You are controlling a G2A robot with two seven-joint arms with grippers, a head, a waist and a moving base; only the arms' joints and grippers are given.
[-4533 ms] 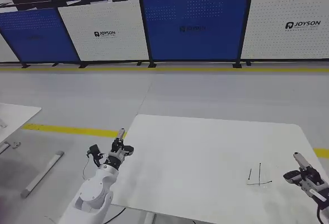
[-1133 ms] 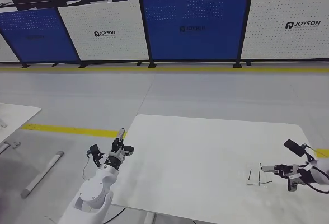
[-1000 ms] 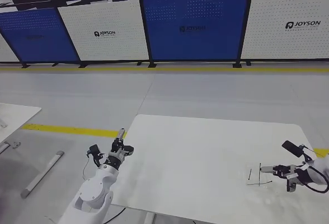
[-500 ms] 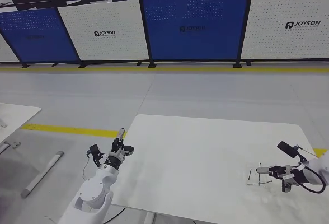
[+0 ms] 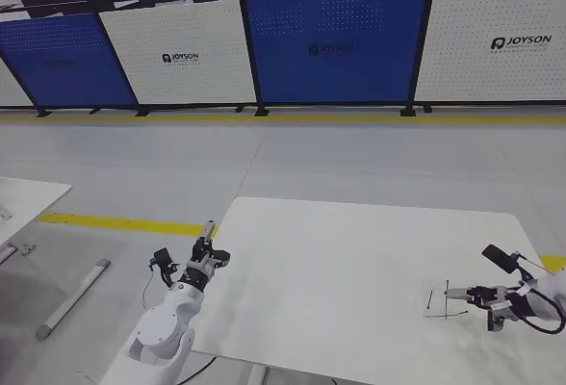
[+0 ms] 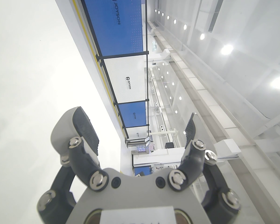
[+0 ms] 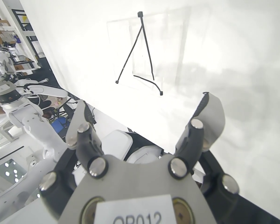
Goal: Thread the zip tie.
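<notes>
Three thin black plastic zip ties (image 7: 145,47) (image 5: 446,299) are held at different heights in a clear plastic stand on the white rectangular table (image 5: 360,255), near its right end and close to the front edge. Seen from the right gripper, two seem to be meeting at one tie's square head and spreading into a narrow V, while the third, curved one appears across the V's open end. The right gripper (image 7: 144,103) (image 5: 464,295) is hovering just beside the zip ties, its fingers spread apart and holding nothing. The left gripper (image 6: 135,115) (image 5: 206,237) is hanging at the table's left edge, well apart from them, fingers likewise spread and holding nothing.
</notes>
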